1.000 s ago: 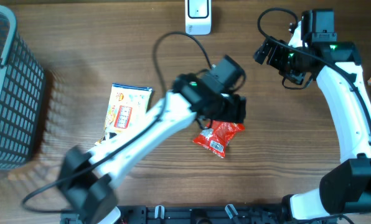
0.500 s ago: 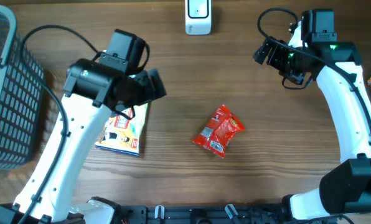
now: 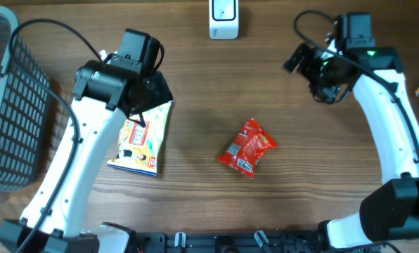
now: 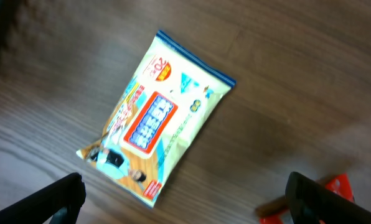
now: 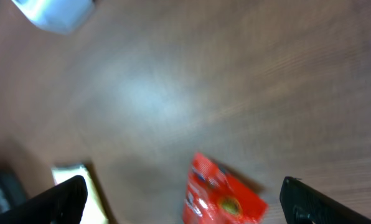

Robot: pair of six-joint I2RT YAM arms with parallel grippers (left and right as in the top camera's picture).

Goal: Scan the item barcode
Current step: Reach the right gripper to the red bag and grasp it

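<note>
Hovering over the wipes pack (image 4: 157, 121) with the left jaws spread wide, gripping nothing.
Lying flat on the wooden surface (image 3: 322, 176) between the basket (image 3: 13, 105) and the red snack packet (image 3: 246, 147), well apart from the white scanner (image 3: 223, 17) at the far edge; probably handling as light, soft and slick-filmed, sagging if pinched by one corner, so calling for a hold across a long side or on a sealed end seam, leaving any barcode panel uncovered. Holding the right jaws spread wide and empty too, off to the right of the scanner.

Red packet (image 3: 247, 147) lies flat, tilted, mid-frame; yellow-white pack (image 3: 143, 140) lies flat at left; white scanner (image 3: 223, 19) sits top centre.
</note>
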